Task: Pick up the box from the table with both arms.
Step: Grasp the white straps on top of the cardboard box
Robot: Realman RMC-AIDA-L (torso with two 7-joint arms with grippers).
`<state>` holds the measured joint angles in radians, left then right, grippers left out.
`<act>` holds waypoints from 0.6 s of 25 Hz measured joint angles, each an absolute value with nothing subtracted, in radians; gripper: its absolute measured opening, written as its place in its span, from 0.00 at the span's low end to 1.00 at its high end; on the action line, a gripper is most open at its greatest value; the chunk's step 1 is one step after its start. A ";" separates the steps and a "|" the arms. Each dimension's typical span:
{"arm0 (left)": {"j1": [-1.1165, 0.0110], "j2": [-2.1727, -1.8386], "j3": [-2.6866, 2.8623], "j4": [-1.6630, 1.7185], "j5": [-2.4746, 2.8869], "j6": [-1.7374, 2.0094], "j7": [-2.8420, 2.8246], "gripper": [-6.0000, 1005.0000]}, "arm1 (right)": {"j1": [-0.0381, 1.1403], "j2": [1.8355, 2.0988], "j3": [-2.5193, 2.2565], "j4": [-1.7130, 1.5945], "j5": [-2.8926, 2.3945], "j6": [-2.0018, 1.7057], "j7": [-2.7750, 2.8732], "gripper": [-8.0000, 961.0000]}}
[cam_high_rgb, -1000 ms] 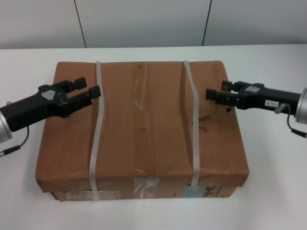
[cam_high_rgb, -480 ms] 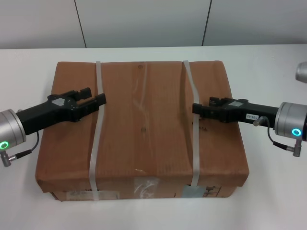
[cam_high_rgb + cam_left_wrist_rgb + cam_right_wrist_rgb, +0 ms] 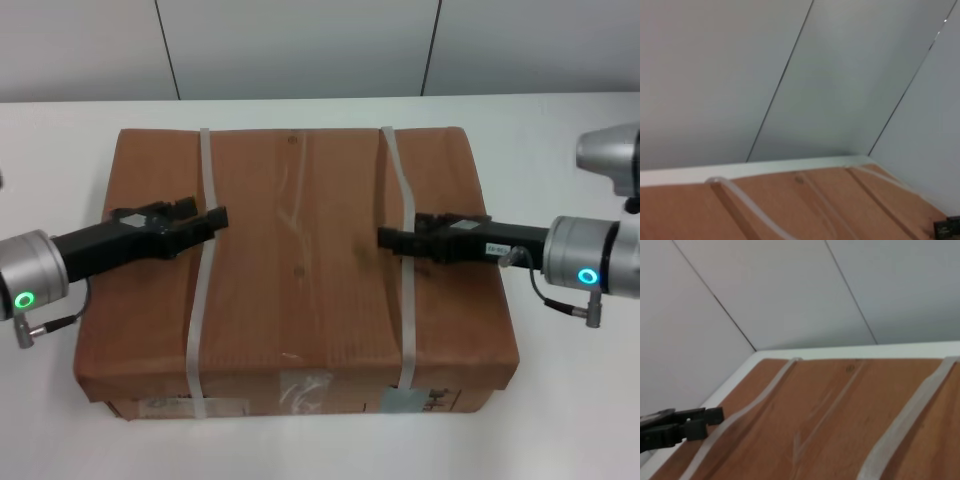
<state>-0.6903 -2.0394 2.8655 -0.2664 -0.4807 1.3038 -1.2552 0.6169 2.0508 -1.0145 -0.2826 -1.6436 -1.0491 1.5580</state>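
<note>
The large brown box (image 3: 300,270) lies on the white table (image 3: 560,400), with two whitish straps over its top and labels on its near side. My left gripper (image 3: 207,212) is open, low over the box top, its tips at the left strap (image 3: 207,180). My right gripper (image 3: 398,230) is open, low over the box top, reaching across the right strap (image 3: 405,300). Whether either one touches the box cannot be told. The left wrist view shows the box top (image 3: 815,210). The right wrist view shows the box top (image 3: 840,425) and the left gripper (image 3: 677,426) farther off.
A pale panelled wall (image 3: 300,45) stands behind the table's far edge. Bare tabletop lies on both sides of the box and in front of it. The right arm's silver elbow (image 3: 610,155) shows at the right edge.
Both grippers have moved inward over the box top. The left one now reaches the left strap and the right one crosses the right strap. The box has not moved.
</note>
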 joint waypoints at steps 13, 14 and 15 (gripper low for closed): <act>-0.729 -2.040 2.866 -0.228 -0.401 1.253 -1.326 0.62 | 0.661 2.064 -1.096 -0.278 -1.644 -1.032 1.584 0.92; -0.734 -2.040 2.865 -0.225 -0.389 1.250 -1.334 0.62 | 0.665 2.065 -1.097 -0.277 -1.645 -1.032 1.584 0.92; -0.740 -2.040 2.866 -0.221 -0.376 1.249 -1.342 0.62 | 0.668 2.067 -1.097 -0.277 -1.645 -1.032 1.584 0.92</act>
